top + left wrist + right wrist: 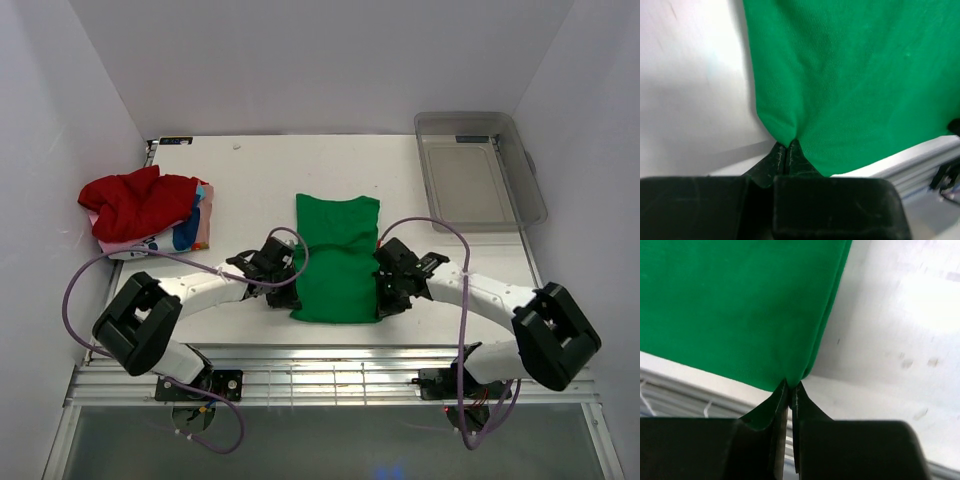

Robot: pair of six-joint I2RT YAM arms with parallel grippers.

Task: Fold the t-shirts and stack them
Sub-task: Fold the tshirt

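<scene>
A bright green t-shirt (337, 258) lies folded into a long rectangle in the middle of the table. My left gripper (291, 272) is shut on its left edge near the front corner, pinching a fold of green cloth (790, 131). My right gripper (380, 277) is shut on the right edge, also near the front, with the green cloth (795, 375) caught between its tips. A red t-shirt (138, 202) lies crumpled at the left on top of a pink and white printed t-shirt (185, 235).
A clear plastic bin (478, 168) stands at the back right corner. The table's front edge with its metal rail (330, 380) runs just below the green shirt. White walls close in both sides.
</scene>
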